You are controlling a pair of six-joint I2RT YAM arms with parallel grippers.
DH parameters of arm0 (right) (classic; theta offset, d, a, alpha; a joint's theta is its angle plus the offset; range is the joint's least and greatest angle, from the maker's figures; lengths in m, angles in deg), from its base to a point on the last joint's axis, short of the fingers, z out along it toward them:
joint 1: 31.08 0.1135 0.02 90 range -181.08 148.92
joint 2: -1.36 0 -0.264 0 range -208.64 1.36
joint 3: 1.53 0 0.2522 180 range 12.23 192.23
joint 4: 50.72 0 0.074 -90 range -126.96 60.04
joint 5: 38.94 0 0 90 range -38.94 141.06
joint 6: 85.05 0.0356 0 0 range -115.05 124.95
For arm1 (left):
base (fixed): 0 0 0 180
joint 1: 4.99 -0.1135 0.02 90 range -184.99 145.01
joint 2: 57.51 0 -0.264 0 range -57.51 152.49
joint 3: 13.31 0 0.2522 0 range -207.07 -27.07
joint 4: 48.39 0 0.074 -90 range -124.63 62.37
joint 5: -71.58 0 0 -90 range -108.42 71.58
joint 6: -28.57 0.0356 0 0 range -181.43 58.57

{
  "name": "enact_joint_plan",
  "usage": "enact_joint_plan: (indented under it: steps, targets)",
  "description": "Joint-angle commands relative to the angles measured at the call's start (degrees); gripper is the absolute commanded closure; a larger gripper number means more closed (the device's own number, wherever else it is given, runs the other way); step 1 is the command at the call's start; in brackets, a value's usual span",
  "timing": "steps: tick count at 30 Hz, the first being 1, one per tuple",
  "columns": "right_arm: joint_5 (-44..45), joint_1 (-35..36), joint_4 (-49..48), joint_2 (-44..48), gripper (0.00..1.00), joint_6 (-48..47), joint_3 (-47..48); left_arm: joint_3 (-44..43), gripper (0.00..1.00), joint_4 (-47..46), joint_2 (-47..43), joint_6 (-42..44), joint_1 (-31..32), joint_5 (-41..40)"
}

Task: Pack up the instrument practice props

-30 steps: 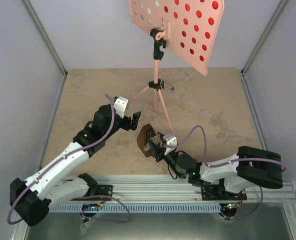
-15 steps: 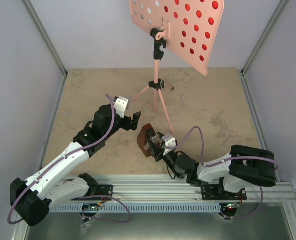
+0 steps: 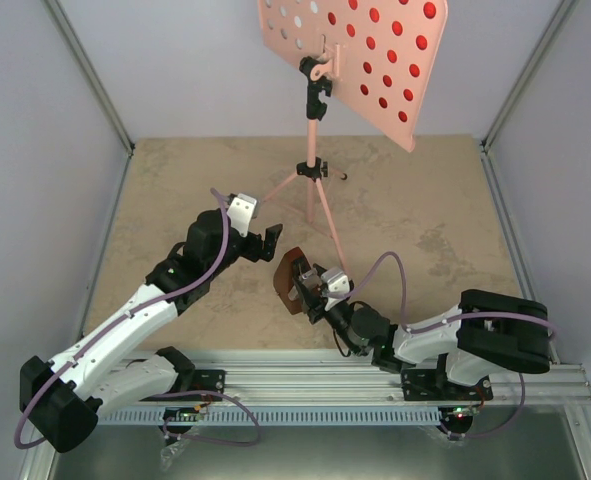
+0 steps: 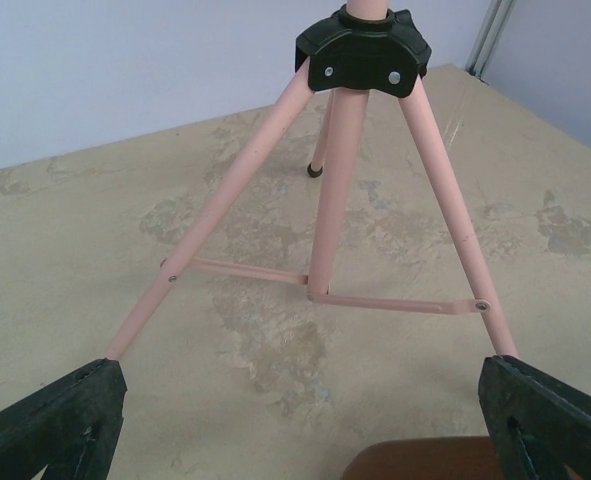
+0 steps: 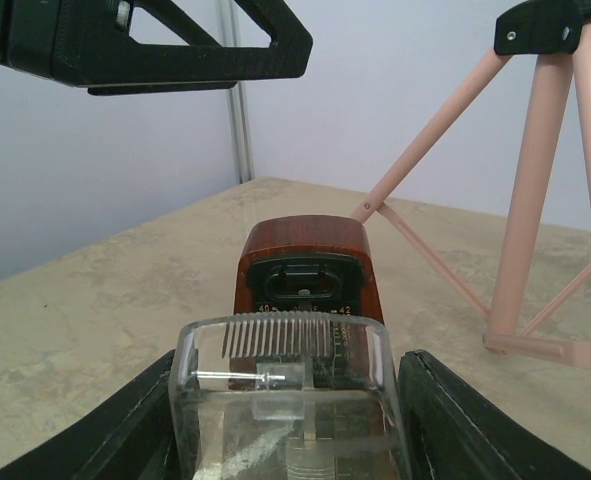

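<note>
Robot lab enclosure: plain walls (image 3: 175, 70), aluminium mounting rail (image 3: 275, 372).

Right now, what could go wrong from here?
1. The right gripper holds the metronome close to a leg of the stand. A swing could knock the leg and tip the stand, which looks top-heavy.
2. The open left gripper sits right by the metronome, so the arms could clash.
3. The fingers seem to clamp the clear cover, which may slip.

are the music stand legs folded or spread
Spread: the music stand has three pink legs splayed from the black hub, braces extended.
</note>
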Motion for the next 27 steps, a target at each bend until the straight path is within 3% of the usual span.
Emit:
enact_joint_plan:
  steps: [1, 27]
  targets:
    - [-0.65, -0.75, -0.39, 0.16, 0.57, 0.33, 0.68, 0.56, 0.01, -1.52, -0.53, -0.21, -0.19, 0.82]
    - [-1.89, -2.03, 2.21, -3.12, 0.57, 2.61, 1.52, 0.65, 0.01, -1.70, -0.44, 0.06, -0.19, 1.95]
